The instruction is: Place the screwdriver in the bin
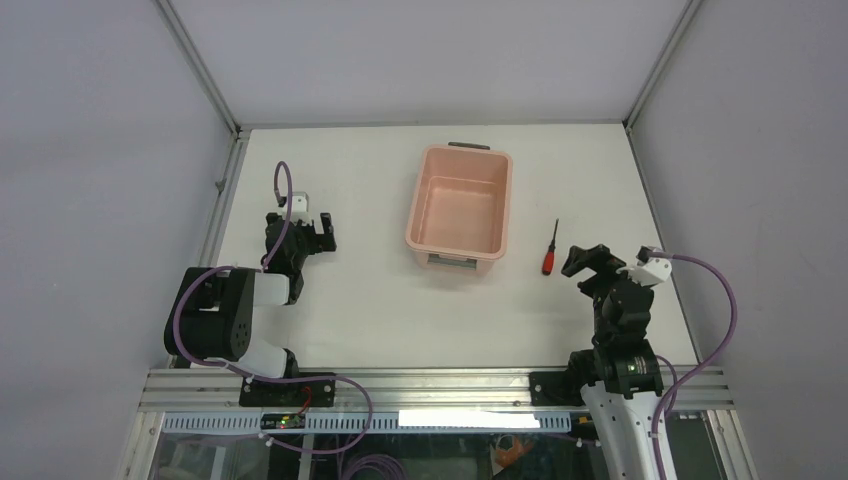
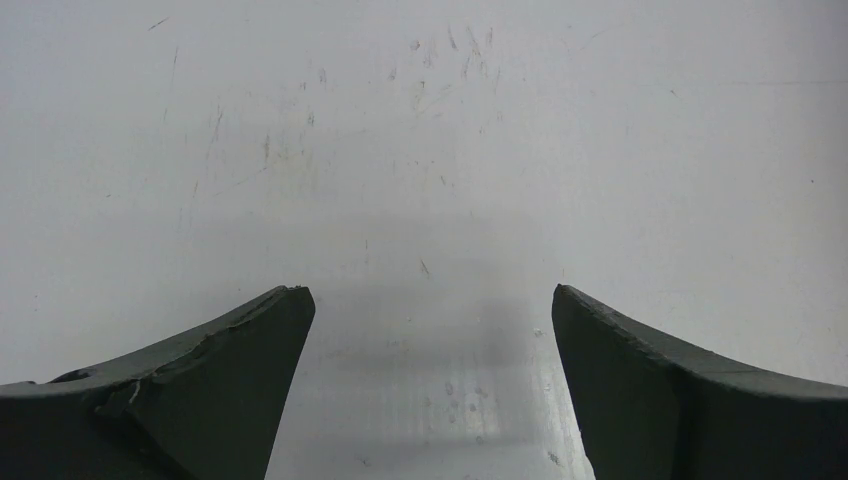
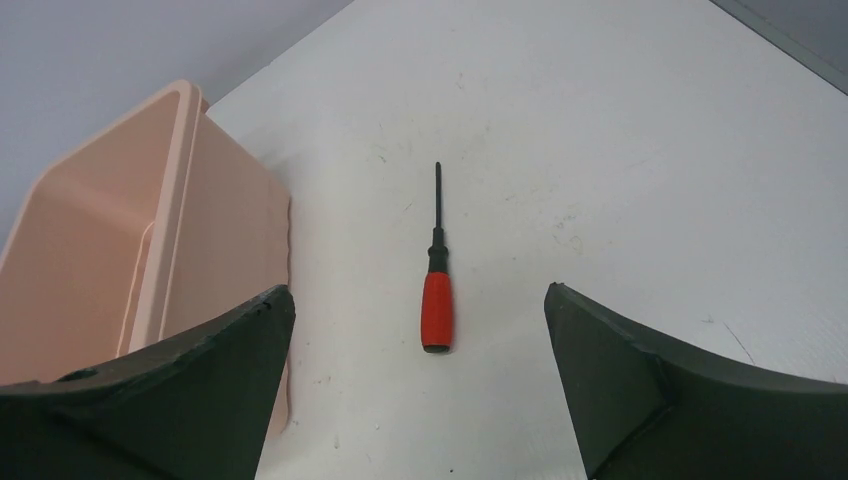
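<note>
- White table (image 1: pixel 380 300) with pale grey walls on three sides; two arms are bolted along its near edge.
- Lying flat on the table to the right of the bin (image 1: pixel 416 200) is the screwdriver (image 1: pixel 551 245). It is near the bin's right wall but clear of it, and nothing is touching it.
- Its long axis runs near to far, about in line with the bin's right wall. The red handle is at the near end, and the thin dark shaft points to the far side, leaning very slightly right.
- Just to the right of the handle hangs the right end effector (image 1: pixel 583 262), spread wide and holding nothing. In its wrist view the handle sits almost midway between the two fingers, with bare table on either side.
- Far off on the left is the left end effector (image 1: pixel 310 232), also spread, with only scuffed table under it. I would say it has no part in this.
- My reading is that the job is at the approach stage: nothing is gripped yet and the bin is empty.
- The next move looks like a reach left and down so the fingers straddle the red handle across its width, then a squeeze.
- After that it needs a lift high enough to clear the rim, a short carry left, and a release over the bin.
</note>
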